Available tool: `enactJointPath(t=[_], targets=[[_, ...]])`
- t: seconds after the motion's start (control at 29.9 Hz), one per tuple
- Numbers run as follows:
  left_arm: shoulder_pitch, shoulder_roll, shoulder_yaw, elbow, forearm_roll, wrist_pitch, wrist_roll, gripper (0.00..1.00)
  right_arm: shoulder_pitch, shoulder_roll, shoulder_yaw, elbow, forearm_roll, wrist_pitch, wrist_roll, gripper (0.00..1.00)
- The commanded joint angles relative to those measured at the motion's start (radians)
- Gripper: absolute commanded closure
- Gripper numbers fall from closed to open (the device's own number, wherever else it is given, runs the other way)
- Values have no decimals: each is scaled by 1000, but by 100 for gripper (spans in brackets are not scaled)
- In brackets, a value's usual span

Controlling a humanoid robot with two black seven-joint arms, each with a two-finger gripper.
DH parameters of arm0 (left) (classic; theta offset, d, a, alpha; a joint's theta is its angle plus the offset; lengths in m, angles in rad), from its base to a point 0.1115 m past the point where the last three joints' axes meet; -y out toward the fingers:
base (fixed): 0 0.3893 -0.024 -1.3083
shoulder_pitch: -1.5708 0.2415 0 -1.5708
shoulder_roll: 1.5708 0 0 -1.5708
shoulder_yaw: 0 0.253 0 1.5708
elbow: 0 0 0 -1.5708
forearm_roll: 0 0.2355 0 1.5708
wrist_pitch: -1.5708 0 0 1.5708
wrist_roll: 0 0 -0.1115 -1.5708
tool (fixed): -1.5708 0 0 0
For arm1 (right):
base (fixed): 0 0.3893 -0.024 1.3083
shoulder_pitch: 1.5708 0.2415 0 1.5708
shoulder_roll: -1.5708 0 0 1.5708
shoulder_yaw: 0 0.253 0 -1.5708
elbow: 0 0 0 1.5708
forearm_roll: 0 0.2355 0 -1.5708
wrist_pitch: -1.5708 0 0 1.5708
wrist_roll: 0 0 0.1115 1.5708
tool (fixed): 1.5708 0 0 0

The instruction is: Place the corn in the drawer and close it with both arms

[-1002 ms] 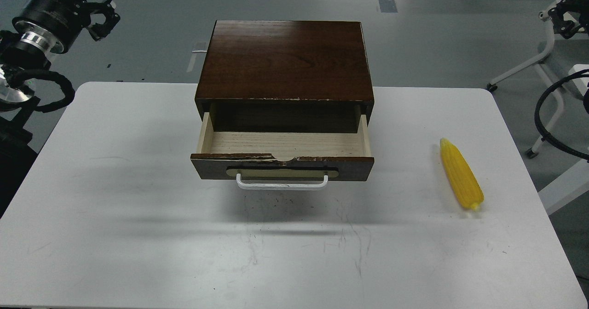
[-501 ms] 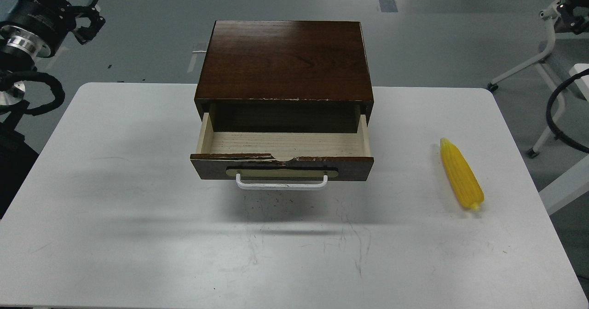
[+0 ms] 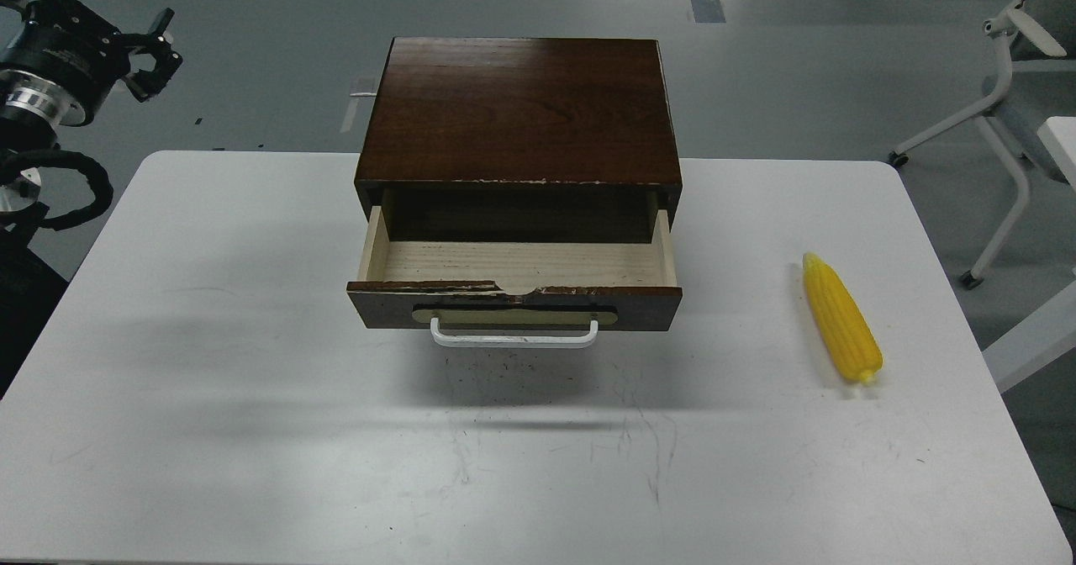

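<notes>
The corn (image 3: 842,319) lies on the white table (image 3: 252,397) at the right, tip pointing away from me, well apart from the drawer. The drawer (image 3: 514,306) is pulled open from the dark brown cabinet (image 3: 521,107); its pale wood inside (image 3: 517,264) is empty and its white bar handle (image 3: 514,340) faces me. My left gripper (image 3: 155,52) is raised off the table's far left corner, open and empty, far from both things. My right arm is out of view.
A white chair frame (image 3: 1004,119) stands on the floor beyond the table's right edge. Bare table surface lies between the drawer and the corn and in front of the drawer.
My left arm has drawn back to the left and slightly down. My right arm, seen at the right edge earlier, has left the view. Corn and drawer have not moved.
</notes>
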Motion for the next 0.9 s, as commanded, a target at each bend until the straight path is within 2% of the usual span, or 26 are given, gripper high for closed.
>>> enactJointPath(t=[0.0, 0.07, 0.1, 0.2, 0.27, 0.37, 0.43, 0.67, 0.87], targets=[[4, 15, -31, -60, -6, 0, -29, 2, 30, -2, -47, 86, -176, 0, -3, 0], [23, 44, -52, -89, -11, 0, -28, 2, 47, -22, -58, 191, -381, 0, -4, 0], [24, 44, -53, -89, -11, 0, -28, 2, 47, -22, -58, 192, -382, 0, -4, 0], [60, 52, -74, -95, -40, 0, -23, 2, 47, -98, -59, 418, -592, 0, -15, 0], [97, 55, -92, -95, -80, 0, -22, 2, 27, -146, -66, 565, -726, 0, -61, 0], [103, 60, -99, -97, -97, 0, -22, 2, -25, -164, -98, 674, -831, 0, -118, 0], [103, 60, -97, -95, -97, 0, -20, 2, -60, -175, -130, 740, -889, 0, -130, 0], [106, 87, -97, -95, -97, 0, -22, 2, -194, -142, -153, 744, -1020, 0, -136, 0], [109, 87, -96, -95, -97, 0, -26, 2, -282, -88, -156, 667, -1025, 0, -142, 1]])
